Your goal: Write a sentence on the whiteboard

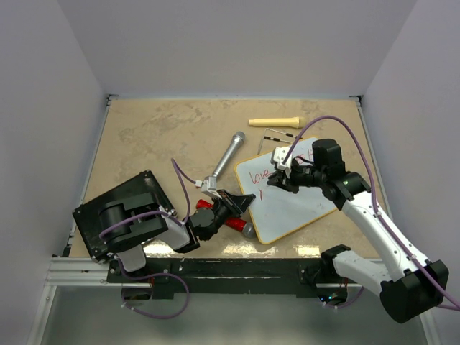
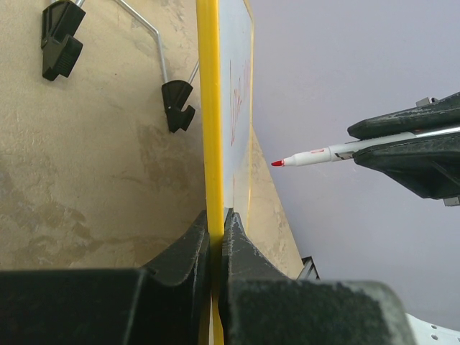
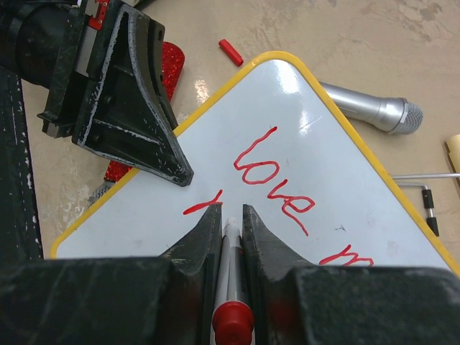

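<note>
The whiteboard (image 1: 295,205) is held up above the table right of centre, its frame (image 2: 208,108) yellow in the wrist views. My left gripper (image 1: 246,203) is shut on the board's left edge, one finger on each side of the frame (image 2: 215,219). Red words of the sentence (image 3: 273,176) read "love", with a short stroke below and an "m" starting at the right. My right gripper (image 3: 230,212) is shut on a white marker (image 3: 231,280) with a red end cap, its tip at the board just under "love". The left wrist view shows the marker (image 2: 316,154) side on, its red tip slightly off the surface.
A silver microphone (image 1: 228,157) lies left of the board. A cream handle (image 1: 274,121) and the board's black-tipped wire feet (image 2: 176,104) lie behind it. A red glittery object (image 1: 231,223) sits under my left gripper. A black flat box (image 1: 118,212) is at the near left. A small red cap (image 3: 231,52) lies loose.
</note>
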